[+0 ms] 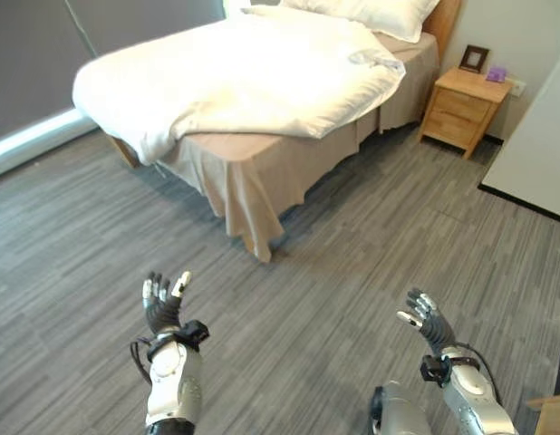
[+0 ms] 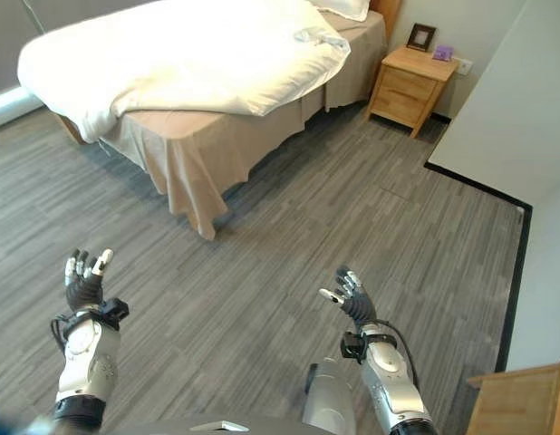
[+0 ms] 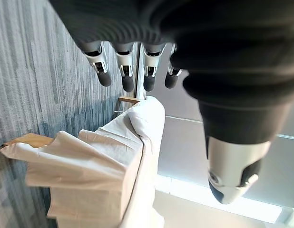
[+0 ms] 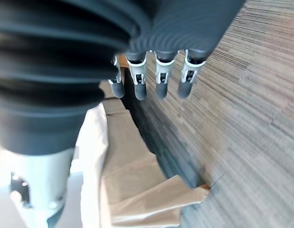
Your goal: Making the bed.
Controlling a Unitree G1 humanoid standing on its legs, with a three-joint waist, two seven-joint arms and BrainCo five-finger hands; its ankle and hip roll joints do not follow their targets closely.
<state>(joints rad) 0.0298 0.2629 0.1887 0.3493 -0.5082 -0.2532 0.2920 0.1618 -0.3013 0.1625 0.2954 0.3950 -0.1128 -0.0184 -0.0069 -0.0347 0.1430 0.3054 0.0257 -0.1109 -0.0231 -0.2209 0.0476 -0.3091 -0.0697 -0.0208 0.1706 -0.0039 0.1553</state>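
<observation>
Left hand (image 1: 162, 304) & right hand (image 1: 425, 319): both released, empty, over grey floor (image 1: 352, 263), well apart from bed (image 1: 262, 172). White duvet (image 1: 244, 77) rumpled; nightstand (image 1: 463, 104) beside bed.

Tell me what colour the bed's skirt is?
Beige cloth bed skirt: plain tan, clearest in the left eye view.

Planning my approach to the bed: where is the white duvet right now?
In the left eye view the white duvet lies rumpled across the bed, ahead of both open hands, bunched toward the foot corner, left of the wooden nightstand.

White duvet (image 1: 244, 77) rumpled on bed (image 1: 262, 172); left robot hand (image 1: 162, 304) and right robot hand (image 1: 423, 319) empty, fingers spread.
</observation>
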